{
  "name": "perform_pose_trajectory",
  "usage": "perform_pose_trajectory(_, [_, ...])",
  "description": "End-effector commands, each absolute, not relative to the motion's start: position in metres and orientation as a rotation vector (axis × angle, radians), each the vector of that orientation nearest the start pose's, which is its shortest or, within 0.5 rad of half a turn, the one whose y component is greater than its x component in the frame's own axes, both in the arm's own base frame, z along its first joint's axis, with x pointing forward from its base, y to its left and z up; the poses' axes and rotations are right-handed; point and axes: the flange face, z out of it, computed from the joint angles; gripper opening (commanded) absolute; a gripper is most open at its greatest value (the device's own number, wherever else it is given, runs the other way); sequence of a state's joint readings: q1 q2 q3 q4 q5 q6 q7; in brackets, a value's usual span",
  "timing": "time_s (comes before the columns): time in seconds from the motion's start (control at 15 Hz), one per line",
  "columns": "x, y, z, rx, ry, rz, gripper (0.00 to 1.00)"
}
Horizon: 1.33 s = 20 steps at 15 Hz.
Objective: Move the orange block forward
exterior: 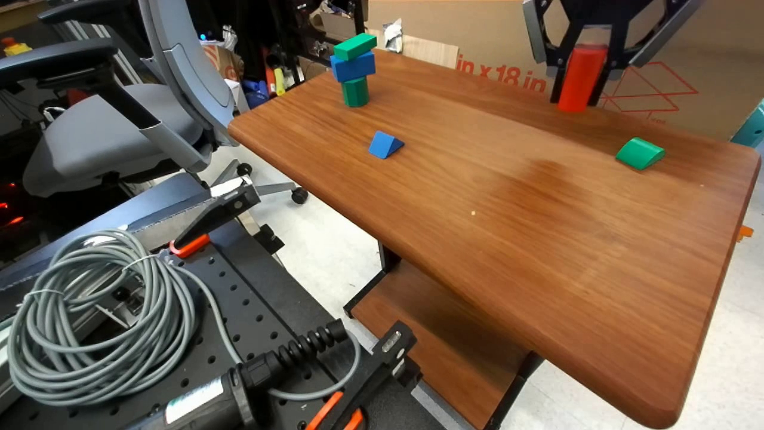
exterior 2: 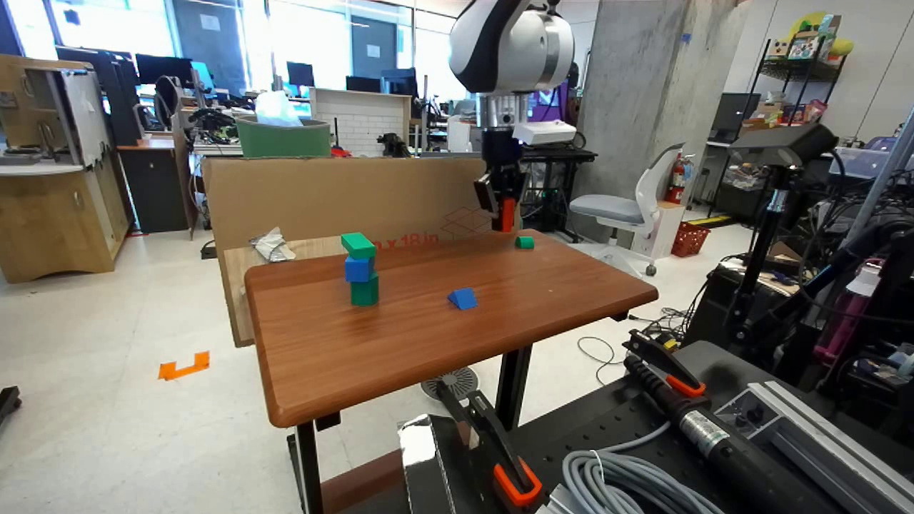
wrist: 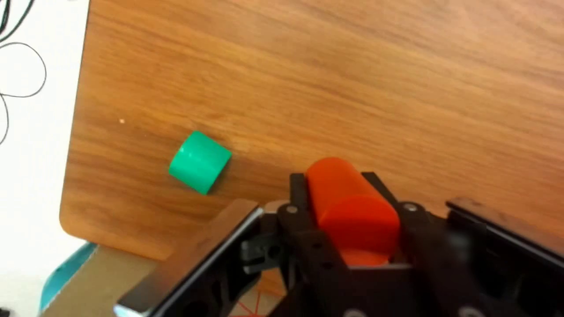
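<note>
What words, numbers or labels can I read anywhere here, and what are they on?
"in x 18 in": red print on the cardboard behind the table.
Small print under the red drawing: too small to read.
Label on the black rod: too small to read.
White sheets in the background: too small.
The orange block: no print visible.

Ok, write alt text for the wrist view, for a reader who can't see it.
A black gripper holds an orange block, a smooth cylinder, above a wooden table. To its left in the picture, a green block lies on the wood, toward the table's corner. Cardboard shows at lower left.
</note>
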<state>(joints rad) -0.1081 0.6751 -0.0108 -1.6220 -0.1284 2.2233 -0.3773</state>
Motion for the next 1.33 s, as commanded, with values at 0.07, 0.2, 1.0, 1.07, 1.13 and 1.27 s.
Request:
perform_pose_trajectory(0.07, [0.637, -0.107, 0.198, -3.138, -0.597, 0.331, 0.1])
perform_pose_trajectory(0.2, [0.623, -0.107, 0.177, -3.135, -0.616, 0.412, 0.1])
perform_pose_trajectory(1.0, [0.591, -0.086, 0.157, -3.129, -0.771, 0.533, 0.74])
perform_pose_trajectory(1.07, [0.59, -0.086, 0.159, -3.126, -0.777, 0.517, 0.8])
perform_pose_trajectory(1.13, [0.589, -0.086, 0.161, -3.124, -0.779, 0.508, 0.89])
perform_pose_trajectory(1.27, [0.587, -0.086, 0.166, -3.118, -0.784, 0.483, 1.0])
